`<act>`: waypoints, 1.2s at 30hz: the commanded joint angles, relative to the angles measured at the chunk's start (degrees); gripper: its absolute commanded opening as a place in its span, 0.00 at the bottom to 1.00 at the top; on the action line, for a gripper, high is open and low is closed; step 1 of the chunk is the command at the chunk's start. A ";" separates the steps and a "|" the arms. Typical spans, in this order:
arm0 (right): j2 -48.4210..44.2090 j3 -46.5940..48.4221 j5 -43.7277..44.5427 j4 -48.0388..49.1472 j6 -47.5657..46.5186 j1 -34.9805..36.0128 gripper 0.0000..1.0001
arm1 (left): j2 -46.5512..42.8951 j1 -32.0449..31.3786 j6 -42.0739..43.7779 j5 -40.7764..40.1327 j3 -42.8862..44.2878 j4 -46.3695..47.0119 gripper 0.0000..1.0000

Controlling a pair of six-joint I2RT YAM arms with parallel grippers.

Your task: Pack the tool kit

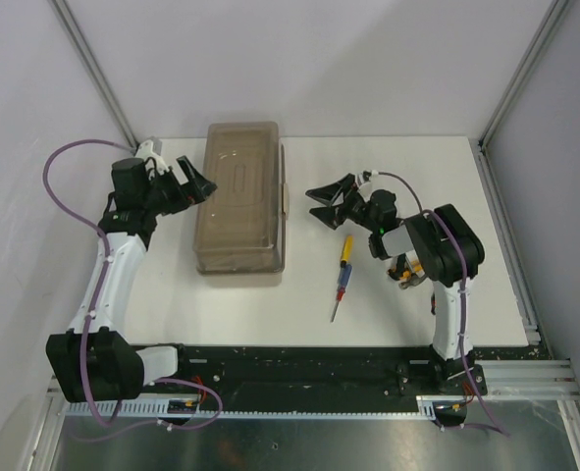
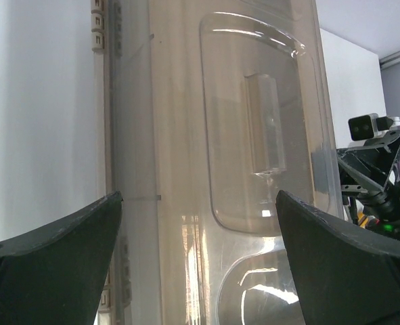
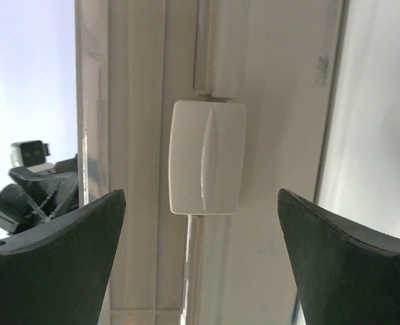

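Note:
The tool kit (image 1: 240,196) is a tan box with its translucent brownish lid (image 2: 254,135) down, lying lengthways left of the table's middle. My left gripper (image 1: 199,184) is open at the box's left side, its fingers spread over the lid's edge (image 2: 198,195). My right gripper (image 1: 324,204) is open on the box's right, a little short of it, facing the pale front latch (image 3: 206,157) with nothing between its jaws (image 3: 201,193). A yellow, red and blue screwdriver (image 1: 342,275) lies on the table near the right arm. Yellow-handled tools (image 1: 410,273) peek out from under that arm.
The white table (image 1: 221,314) is walled by pale panels at the back and sides, with a metal frame rail (image 1: 505,235) along the right edge. Across the box, each wrist view shows the other gripper: the right one (image 2: 372,176) and the left one (image 3: 34,183).

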 commanded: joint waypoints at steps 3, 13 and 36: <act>4.64 0.92 -1.38 19.50 10.09 0.42 0.99 | 0.99 -0.69 -0.47 0.29 -1.15 0.80 0.99; 10.37 6.08 -0.21 22.69 14.63 3.57 0.99 | 1.84 -2.37 0.24 1.77 -0.90 1.16 0.99; 15.81 12.78 -3.03 26.78 17.29 6.31 0.94 | 0.87 -2.74 -1.45 -3.73 -4.32 0.81 0.99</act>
